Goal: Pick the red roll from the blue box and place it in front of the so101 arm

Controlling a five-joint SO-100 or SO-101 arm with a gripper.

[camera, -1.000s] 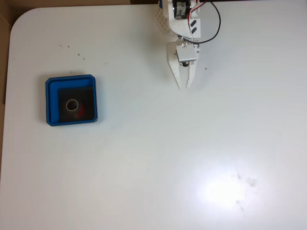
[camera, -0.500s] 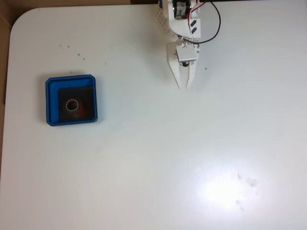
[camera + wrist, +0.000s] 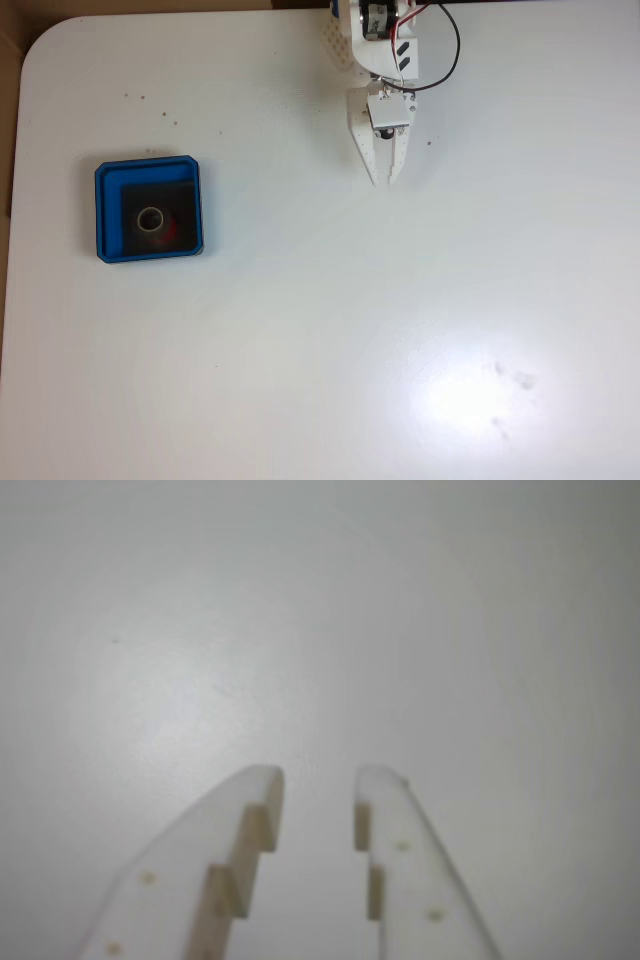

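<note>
In the fixed view, the roll (image 3: 157, 222) sits inside the blue box (image 3: 108, 212) near the table's (image 3: 300, 340) left edge. The gripper (image 3: 383, 180) hangs by the top edge, well apart, so the roll lies far to its left and slightly lower. In the wrist view, the gripper (image 3: 315, 780) stands narrowly parted, empty, over bare table.

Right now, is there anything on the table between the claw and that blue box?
No. In the fixed view, only bare white table lies between the claw and the blue box.
</note>
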